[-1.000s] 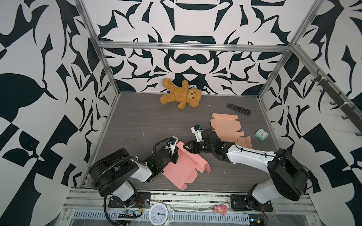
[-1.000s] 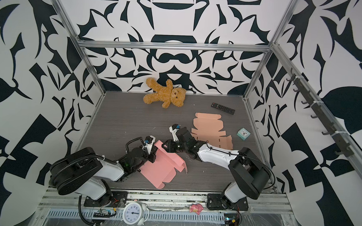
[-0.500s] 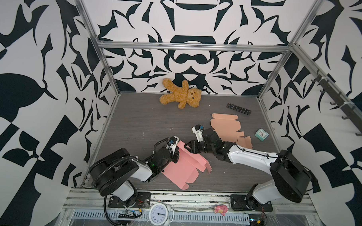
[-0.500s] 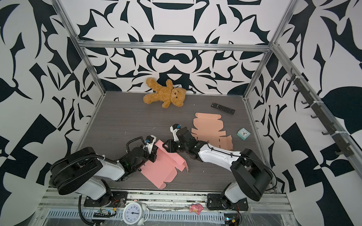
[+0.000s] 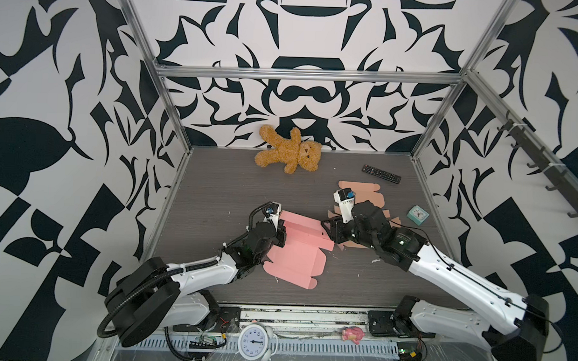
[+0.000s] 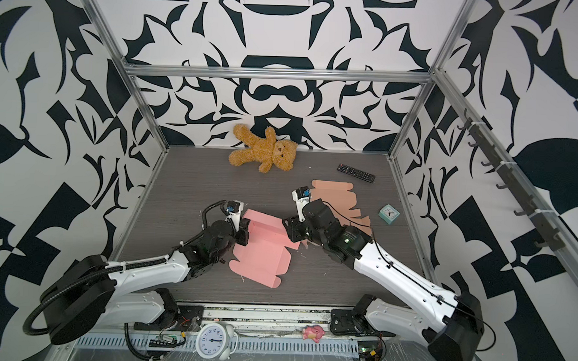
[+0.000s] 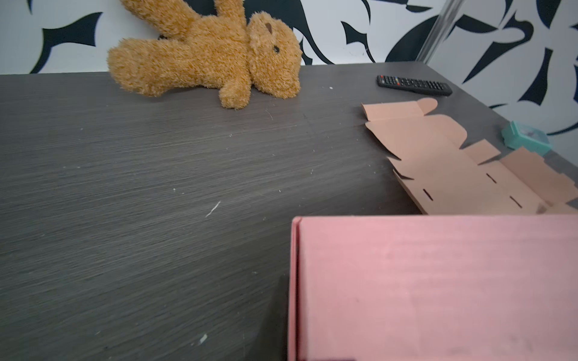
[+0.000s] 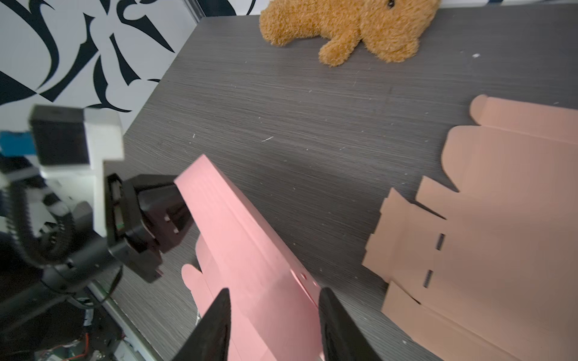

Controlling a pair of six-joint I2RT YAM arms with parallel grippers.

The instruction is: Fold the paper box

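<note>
The pink paper box (image 5: 298, 257) (image 6: 265, 253) lies as a partly folded blank at the middle of the table, with one long panel (image 8: 250, 250) (image 7: 438, 287) raised off the surface. My left gripper (image 5: 280, 235) (image 6: 244, 234) (image 8: 169, 203) is shut on the left end of that raised panel. At the panel's right end my right gripper (image 5: 328, 234) (image 6: 289, 229) (image 8: 275, 322) is open. Its two black fingers (image 8: 215, 322) stand on either side of the pink panel with room to spare.
A flat tan box blank (image 5: 363, 194) (image 6: 333, 196) lies just behind my right arm. A teal clock (image 5: 418, 215) sits at the right. A black remote (image 5: 380, 174) and a brown teddy bear (image 5: 288, 151) lie near the back wall.
My left gripper has closed a little more on the panel's end. My right gripper's jaws have spread slightly. The pink blank has turned counter-clockwise and shifted toward the back.
</note>
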